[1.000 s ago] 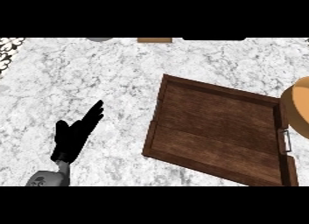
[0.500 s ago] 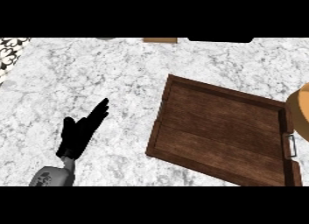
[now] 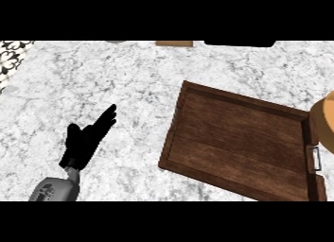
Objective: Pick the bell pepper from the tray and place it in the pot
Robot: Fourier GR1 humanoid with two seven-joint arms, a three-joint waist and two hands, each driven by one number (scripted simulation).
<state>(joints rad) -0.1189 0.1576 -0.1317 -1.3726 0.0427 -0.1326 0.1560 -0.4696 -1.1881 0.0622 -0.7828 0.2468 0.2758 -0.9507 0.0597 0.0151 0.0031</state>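
Note:
A dark wooden tray (image 3: 239, 146) lies on the marble counter at the right of the head view, and nothing shows on its floor. At the right edge sits the orange pot (image 3: 333, 124), cut off by the frame, with a metal handle (image 3: 314, 158) beside it. No bell pepper is visible. My left hand (image 3: 85, 140) rests open on the counter left of the tray, fingers straight and pointing up and to the right. My right hand is out of view.
A patterned tile floor (image 3: 3, 61) shows at the far left. At the counter's back edge a brown object (image 3: 174, 43) and a dark object (image 3: 239, 43) are partly visible.
The view has shifted slightly, so the tray and pot sit a little further right and lower than before, and the hand further right and slightly higher. The left hand keeps its open pose.

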